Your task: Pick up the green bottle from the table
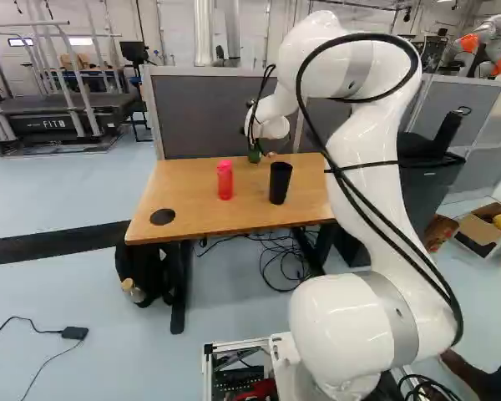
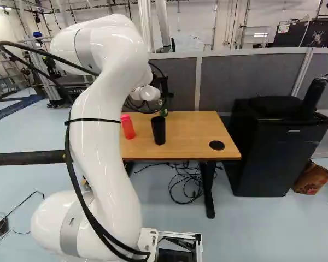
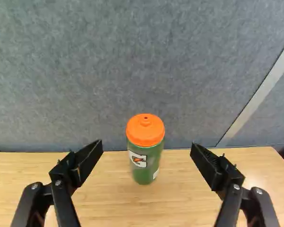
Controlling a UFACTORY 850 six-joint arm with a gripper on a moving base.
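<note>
Near the table's far edge my gripper [image 2: 163, 91] hangs at the end of the arm, partly hidden by the wrist and cables. In the wrist view both fingers of the gripper [image 3: 147, 146] stand wide apart. The green bottle [image 3: 146, 163], with an orange lid, stands upright on the wooden table [image 3: 99, 203], ahead of the gripper and centred between the lines of its fingers; neither finger touches it. In the left base view only a small part of the green bottle [image 1: 254, 156] shows below the wrist.
A red bottle [image 1: 225, 180] and a black cup [image 1: 280, 182] stand on the table, nearer the base than the green bottle. A grey partition [image 2: 251, 79] rises behind the table. Right of the table is a black cabinet [image 2: 276, 147]. Another robot [image 1: 488, 42] stands far back.
</note>
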